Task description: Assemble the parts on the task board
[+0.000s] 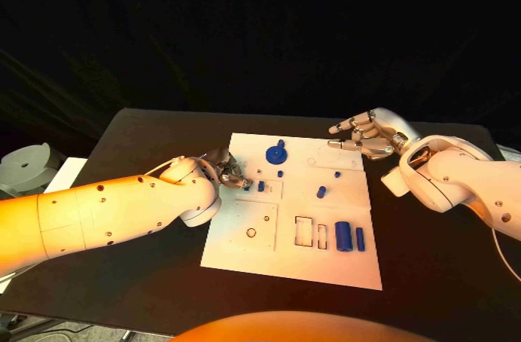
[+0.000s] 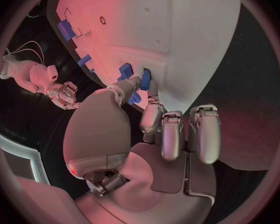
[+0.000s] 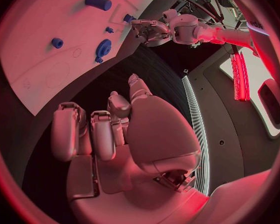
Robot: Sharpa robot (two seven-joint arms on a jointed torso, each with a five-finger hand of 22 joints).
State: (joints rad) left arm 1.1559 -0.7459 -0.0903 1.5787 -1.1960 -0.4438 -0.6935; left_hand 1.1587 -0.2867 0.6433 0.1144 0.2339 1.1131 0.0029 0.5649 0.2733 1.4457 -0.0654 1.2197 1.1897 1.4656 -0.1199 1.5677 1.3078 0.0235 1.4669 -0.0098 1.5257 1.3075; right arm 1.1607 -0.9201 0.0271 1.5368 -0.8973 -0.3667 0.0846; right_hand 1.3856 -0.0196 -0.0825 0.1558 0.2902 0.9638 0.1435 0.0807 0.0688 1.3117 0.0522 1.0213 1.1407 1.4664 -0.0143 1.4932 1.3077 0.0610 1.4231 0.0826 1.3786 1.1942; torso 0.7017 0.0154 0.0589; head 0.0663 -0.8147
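Note:
The white task board (image 1: 245,248) lies in the middle of the black table. My left hand (image 1: 223,169) (image 2: 159,134) is at the board's left edge, and its thumb and a finger pinch a small blue part (image 1: 260,185) (image 2: 144,79) above the board's surface. A blue gear (image 1: 277,155) (image 3: 103,47) stands near the far edge. A blue peg (image 1: 321,192) lies mid-board, and a blue cylinder (image 1: 343,236) and a thin blue bar (image 1: 361,239) lie near the right edge. My right hand (image 1: 369,135) (image 3: 115,129) hovers beyond the board's far right corner, fingers apart and empty.
Rectangular slot outlines (image 1: 304,231) and a round hole (image 1: 251,233) mark the board's near half. Two tiny blue pieces (image 1: 336,174) (image 1: 280,173) sit near the gear. A grey round object (image 1: 27,169) stands off the table's left side.

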